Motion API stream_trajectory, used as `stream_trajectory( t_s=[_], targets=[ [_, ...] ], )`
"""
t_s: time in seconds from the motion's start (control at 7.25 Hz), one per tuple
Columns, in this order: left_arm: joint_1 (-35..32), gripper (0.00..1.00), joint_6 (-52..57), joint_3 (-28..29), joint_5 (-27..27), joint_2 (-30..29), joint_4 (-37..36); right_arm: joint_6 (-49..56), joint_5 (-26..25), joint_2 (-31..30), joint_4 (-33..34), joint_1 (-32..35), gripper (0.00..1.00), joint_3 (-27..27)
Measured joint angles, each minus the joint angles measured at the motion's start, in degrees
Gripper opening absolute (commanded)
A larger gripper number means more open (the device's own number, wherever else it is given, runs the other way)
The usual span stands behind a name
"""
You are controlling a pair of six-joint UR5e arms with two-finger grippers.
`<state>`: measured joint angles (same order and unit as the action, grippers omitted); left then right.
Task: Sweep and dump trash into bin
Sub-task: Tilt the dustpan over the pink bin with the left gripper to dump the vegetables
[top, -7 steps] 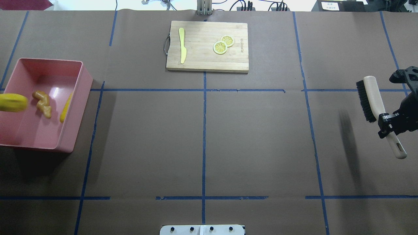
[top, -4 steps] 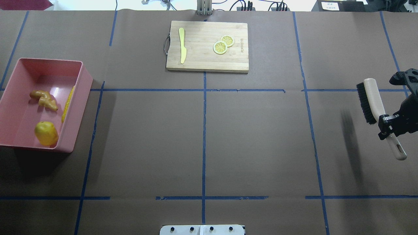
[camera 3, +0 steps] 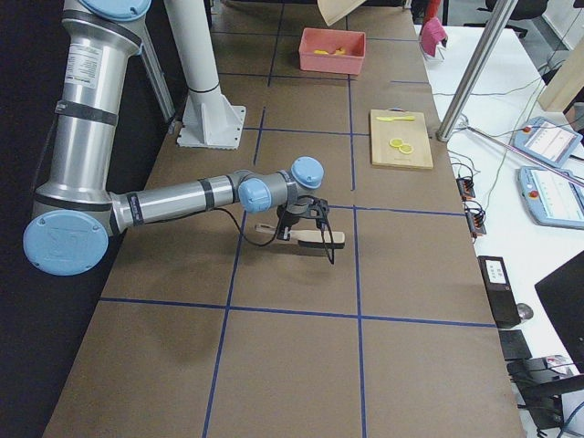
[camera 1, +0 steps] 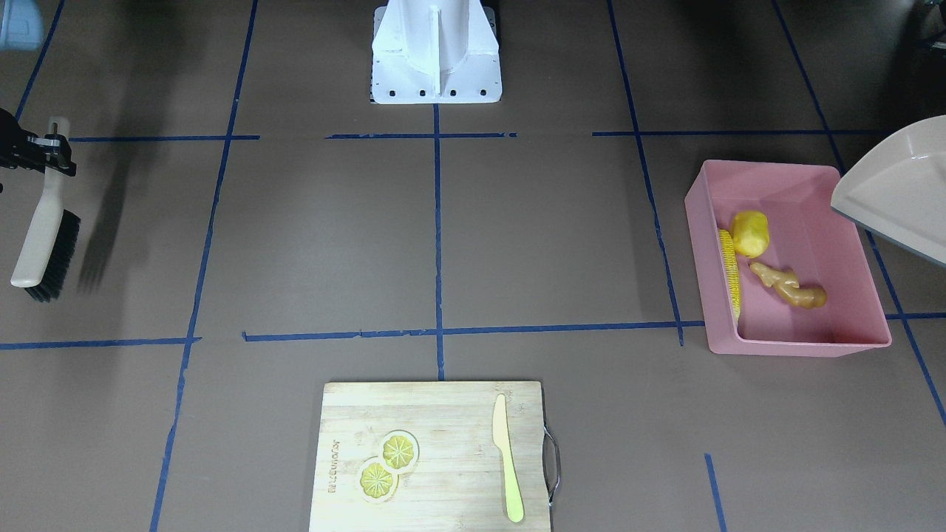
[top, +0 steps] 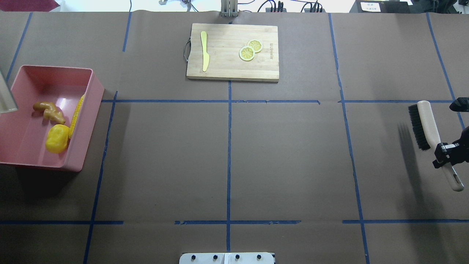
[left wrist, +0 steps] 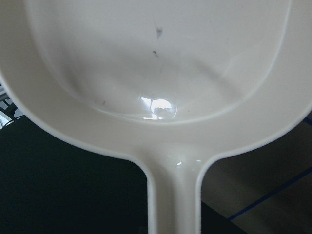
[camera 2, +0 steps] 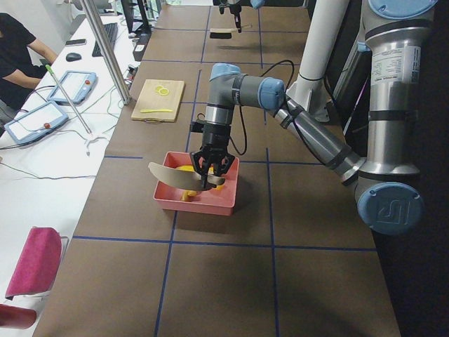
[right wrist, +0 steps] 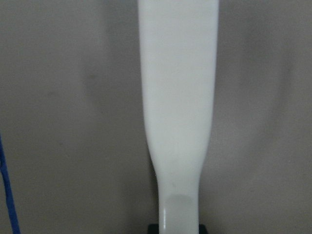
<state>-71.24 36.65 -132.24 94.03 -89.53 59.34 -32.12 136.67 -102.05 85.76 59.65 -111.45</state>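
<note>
Yellow lump point(top: 57, 138) now beside corn cob point(top: 76, 115)

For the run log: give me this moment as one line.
trash: corn cob, yellow lump, ginger root in bin | dustpan: empty, raised by bin | right gripper: shut on brush

Both arms are matte silver-grey tubes linked by thick grey cylinder joints, each closed with a round light-blue cap point(camera 2: 390, 208). Small printed labels point(camera 2: 388, 64) sit on the upper tubes. A thin black cable point(camera 2: 243, 137) loops along the left arm point(camera 2: 316, 140) to its black left gripper point(camera 2: 208, 175). The right arm point(camera 3: 173, 203) ends in the black right gripper point(top: 443, 156). The white pedestal point(camera 1: 436, 44) stands at the middle of the counter's robot-side edge, on a plate with dark screws.
</note>
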Motion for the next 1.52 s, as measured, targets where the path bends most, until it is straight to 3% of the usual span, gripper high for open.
stream_trajectory(
  t_s=[0.55, 0.97, 1.1, 1.24, 1.38, 1.52],
  targets=[
    [-0.17, 0.05, -1.14, -0.33, 14.91, -6.07, 0.47, -0.34, 0.49, -1.0, -0.3, -1.24, 0.02, 1.16],
    [-0.12, 0.06, -2.5, -0.17, 18.3, -9.1, 0.56, -0.53, 0.35, -0.57, -0.46, -4.35, 0.03, 3.57],
    [-0.08, 0.06, -3.22, -0.14, 19.81, -9.75, 0.6, -0.54, 0.25, -0.34, -0.49, -4.95, 0.14, 4.07],
    [-0.03, 0.06, -3.66, -0.06, 21.12, -10.25, 0.59, -0.52, 0.2, -0.23, -0.5, -5.2, 0.91, 4.33],
    [0.13, 0.06, -3.88, 0.05, 21.75, -10.54, 0.57, -0.5, 0.18, -0.01, -0.5, -5.29, 1.0, 4.47],
    [0.52, 0.06, -3.95, 0.18, 21.99, -10.69, 0.66, -0.51, 0.18, 0.34, -0.53, -5.31, 1.0, 4.54]
  ],
)
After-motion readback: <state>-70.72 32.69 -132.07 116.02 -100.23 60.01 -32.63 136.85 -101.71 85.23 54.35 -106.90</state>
